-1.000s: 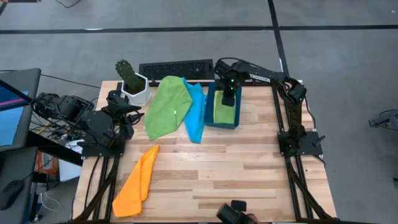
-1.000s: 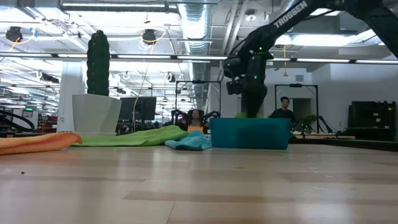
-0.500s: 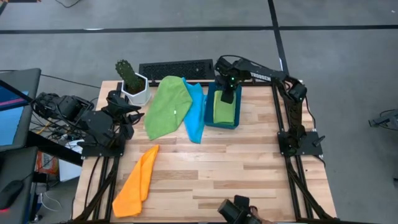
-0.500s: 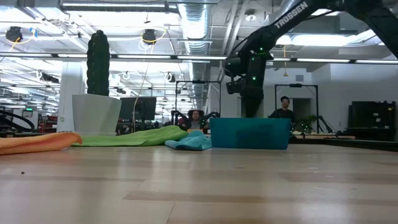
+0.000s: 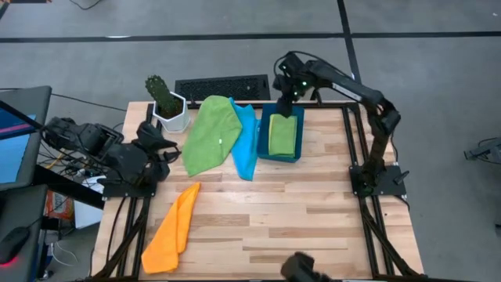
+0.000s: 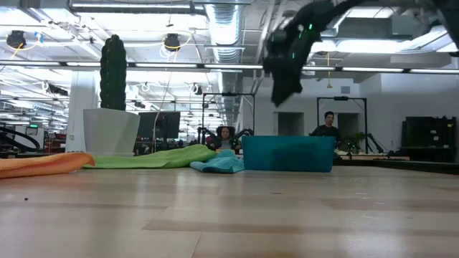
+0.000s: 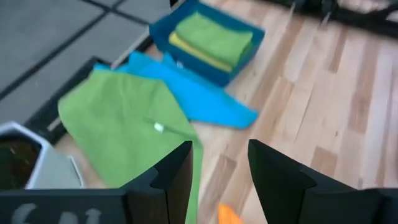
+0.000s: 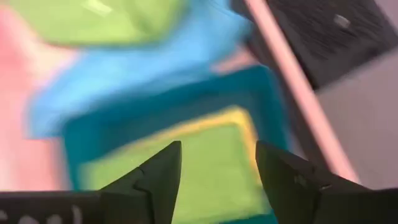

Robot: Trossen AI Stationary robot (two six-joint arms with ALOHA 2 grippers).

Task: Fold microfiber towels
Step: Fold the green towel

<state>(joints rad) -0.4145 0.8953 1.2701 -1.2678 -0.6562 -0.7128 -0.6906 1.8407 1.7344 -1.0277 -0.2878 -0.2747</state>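
A folded green towel [image 5: 282, 135] lies on a yellow one [image 7: 199, 51] inside the dark blue bin [image 5: 262, 149] at the table's far side. My right gripper [image 8: 217, 177] hangs open above the bin's far end, clear of the folded green towel [image 8: 205, 180]. Left of the bin, a green towel [image 5: 210, 135] lies spread flat, partly over a light blue towel [image 5: 246, 145]. An orange towel [image 5: 173, 229] lies loosely folded near the front left. My left gripper [image 7: 219, 169] waits open at the table's left edge, holding nothing.
A potted cactus [image 5: 167, 106] in a white pot stands at the far left corner. A black panel [image 5: 221, 88] lies just beyond the far edge. The near and right parts of the wooden table [image 5: 313, 211] are bare. A person [image 6: 328, 123] stands in the room behind.
My right gripper has risen out of the blue bin and drifted a little toward the far edge, tipping as it went. The folded green towel stays lying in the bin. The other towels have not moved.
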